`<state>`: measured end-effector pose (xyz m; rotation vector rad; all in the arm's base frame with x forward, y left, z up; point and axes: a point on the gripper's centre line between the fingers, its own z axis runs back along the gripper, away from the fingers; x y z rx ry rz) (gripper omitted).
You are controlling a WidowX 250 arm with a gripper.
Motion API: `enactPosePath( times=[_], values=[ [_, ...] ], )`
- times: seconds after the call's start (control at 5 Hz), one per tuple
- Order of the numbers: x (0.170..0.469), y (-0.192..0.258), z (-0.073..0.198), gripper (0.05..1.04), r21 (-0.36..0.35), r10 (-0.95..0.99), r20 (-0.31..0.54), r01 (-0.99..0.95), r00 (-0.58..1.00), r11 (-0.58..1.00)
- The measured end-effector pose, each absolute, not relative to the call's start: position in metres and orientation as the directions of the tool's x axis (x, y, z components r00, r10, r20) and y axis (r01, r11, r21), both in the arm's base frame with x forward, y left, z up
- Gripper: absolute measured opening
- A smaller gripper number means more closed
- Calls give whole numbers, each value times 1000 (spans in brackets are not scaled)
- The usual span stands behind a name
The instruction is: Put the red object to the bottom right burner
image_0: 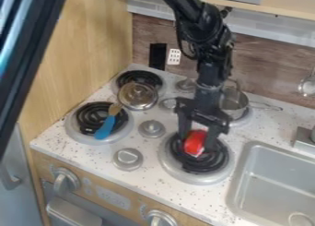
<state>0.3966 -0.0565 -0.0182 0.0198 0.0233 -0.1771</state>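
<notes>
Spatula (106, 126): well left of the bottom right burner (208, 166), on another coil. Little risk unless the arm swings wide.

Metal pot lid: up and left of that burner, apart from the gripper. A leftward retreat could clip its rim.

Gripper (197, 142): over the bottom right burner, fingers parted by about the red object's (195, 142) width, seemingly closed on it from both sides. Object sits above the burner's upper part; can't tell if it bears on the coil. Main worry: released high, it drops and tips; released on uneven rings, it rolls. Pressed too low, it jams. A finger may drag it on opening.

Pot (233, 104): just behind the burner, close to the gripper. Lifting out backward could knock it.

Sink (269, 179): right of the burner; a hard roll might end there.
</notes>
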Motion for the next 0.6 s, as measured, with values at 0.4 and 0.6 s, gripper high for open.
enactPosePath(
  times=[0.4,0.6],
  values=[
    [392,-54,-11,1004,28,-173,-63,175,983,984],
    [396,-54,26,999,33,-172,-7,172,985,985]
  ],
)
